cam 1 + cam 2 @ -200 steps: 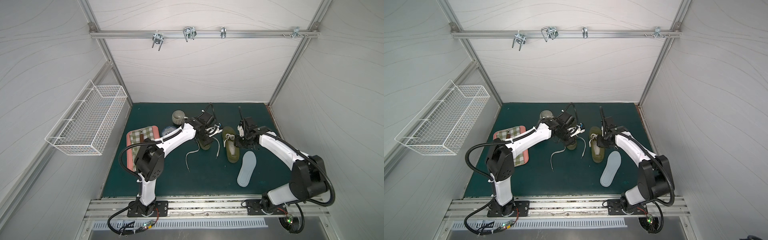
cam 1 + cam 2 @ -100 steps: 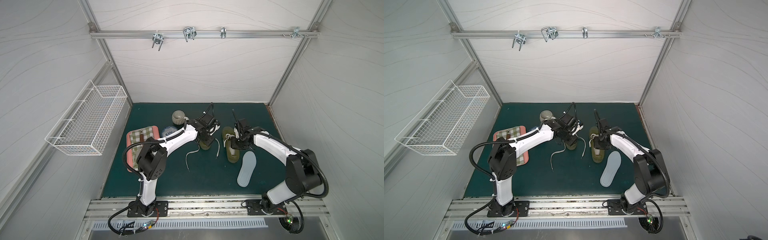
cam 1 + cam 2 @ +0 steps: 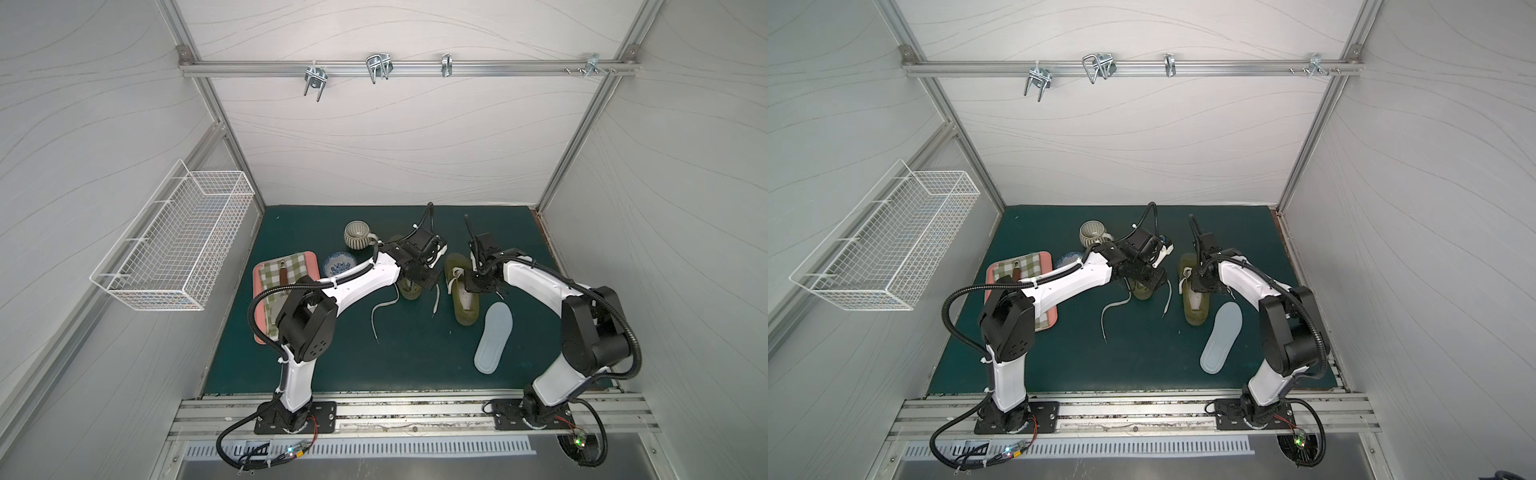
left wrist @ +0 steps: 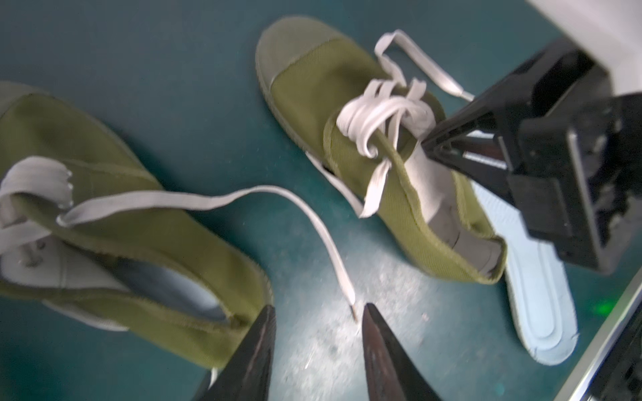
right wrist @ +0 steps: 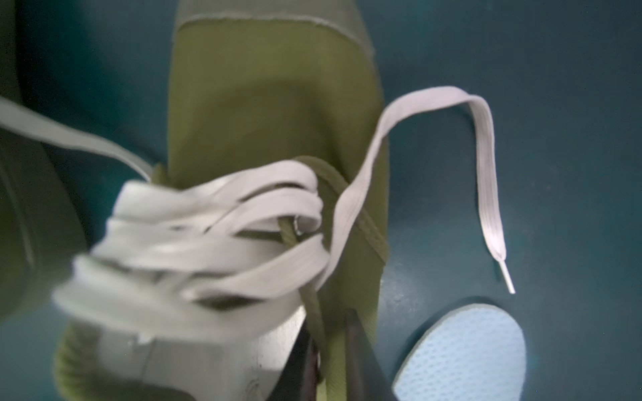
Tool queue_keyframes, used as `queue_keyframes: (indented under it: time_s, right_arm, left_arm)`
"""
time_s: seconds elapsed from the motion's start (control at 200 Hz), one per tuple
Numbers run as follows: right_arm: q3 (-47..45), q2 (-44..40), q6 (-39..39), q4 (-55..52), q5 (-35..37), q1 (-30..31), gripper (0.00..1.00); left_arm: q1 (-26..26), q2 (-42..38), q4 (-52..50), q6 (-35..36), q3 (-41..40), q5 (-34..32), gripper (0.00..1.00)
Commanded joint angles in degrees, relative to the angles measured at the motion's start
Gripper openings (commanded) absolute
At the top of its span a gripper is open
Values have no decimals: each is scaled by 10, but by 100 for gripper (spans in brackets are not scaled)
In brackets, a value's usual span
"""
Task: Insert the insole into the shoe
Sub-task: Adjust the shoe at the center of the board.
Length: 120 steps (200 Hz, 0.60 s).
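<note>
Right gripper (image 5: pixel 328 335) is clamped on the side rim of the shoe (image 5: pixel 271 86), just behind the lacing, with the olive edge pinched between its tips. Left gripper (image 4: pixel 318 347) has its jaws apart and holds nothing; it hovers at the heel of the second shoe (image 4: pixel 139 225), one finger right against the heel edge. Green mat (image 3: pixel 332 353) carries everything. Wire basket (image 3: pixel 174 245) hangs on the left wall. Pink tray (image 3: pixel 256 299) with checked cloth sits at the mat's left side. Both olive shoes sit side by side mid-mat. Insole (image 3: pixel 494 336), pale blue, lies flat on the mat just beside the held shoe's heel end, not inside it. Mug (image 3: pixel 357 235) and patterned bowl (image 3: pixel 338 262) sit near the tray's far corner. Loose white lace (image 4: pixel 312 222) trails between the shoes.
</note>
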Motion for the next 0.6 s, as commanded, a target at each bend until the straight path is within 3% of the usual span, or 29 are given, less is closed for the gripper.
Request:
queue_keyframes:
  time_s: [0.0, 0.595]
  right_arm:
    - [4, -7, -12, 11, -20, -12, 3]
    - [-23, -31, -13, 35, -97, -22, 0]
  left_arm:
    - [-12, 32, 57, -44, 17, 32, 42]
    - [-40, 98, 81, -79, 83, 40, 43]
